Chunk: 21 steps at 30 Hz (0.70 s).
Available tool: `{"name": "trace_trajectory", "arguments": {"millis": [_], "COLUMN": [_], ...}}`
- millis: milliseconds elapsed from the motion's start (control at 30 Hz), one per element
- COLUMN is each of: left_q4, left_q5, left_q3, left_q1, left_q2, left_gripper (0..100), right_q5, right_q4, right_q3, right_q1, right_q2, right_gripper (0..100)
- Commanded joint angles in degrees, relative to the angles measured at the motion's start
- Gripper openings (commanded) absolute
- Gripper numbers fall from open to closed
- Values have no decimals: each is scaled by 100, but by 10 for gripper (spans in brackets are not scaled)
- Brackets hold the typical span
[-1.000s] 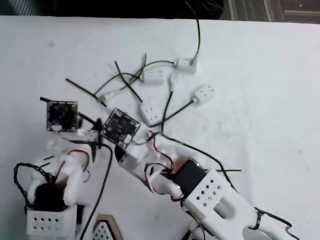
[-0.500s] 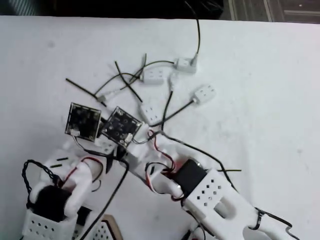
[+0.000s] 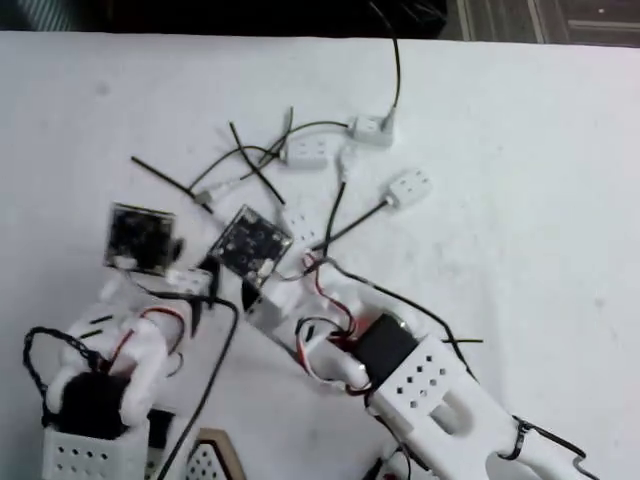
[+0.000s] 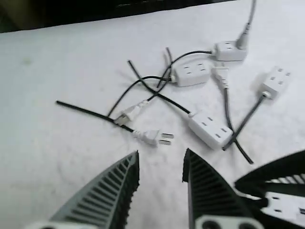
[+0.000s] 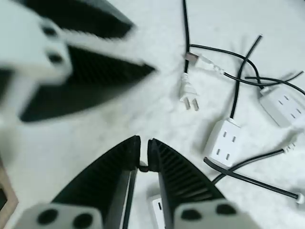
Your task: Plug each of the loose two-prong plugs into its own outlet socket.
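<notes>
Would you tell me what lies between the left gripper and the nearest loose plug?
Bare table; the left wrist view shows nothing between the left gripper and that plug.

Seen from above, the table (image 3: pixel 540 150) is bare all along its 3 o'clock side and toward 10 o'clock, so there is wide room to pass there. The middle is blocked by a tangle of black cords (image 3: pixel 257 165) and white outlets (image 3: pixel 305 150), spreading from the centre toward 1 o'clock. From 5 to 8 o'clock the right arm (image 3: pixel 420 390) and left arm (image 3: pixel 110 360) sit close together and crowd each other. Bare table lies between the left gripper (image 4: pixel 161 160), its fingers apart, and the nearest plug (image 4: pixel 155 137).
</notes>
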Motion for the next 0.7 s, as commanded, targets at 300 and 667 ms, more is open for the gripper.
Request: {"name": "trace_trajectory", "arguments": {"millis": [300,667], "left_q4": [26,-580], "left_q5": [-35,-659], "left_q3": [-141,1196], "left_q1": [-2044,-3284], "left_q2": [-57,-57], "left_gripper": [183,264], "right_q5": [255,369], "right_q4": [207,2220], "right_q3": [-18,-2365], "right_q1": [224,198], "right_q2": [312,2273], "right_gripper": [156,112]}}
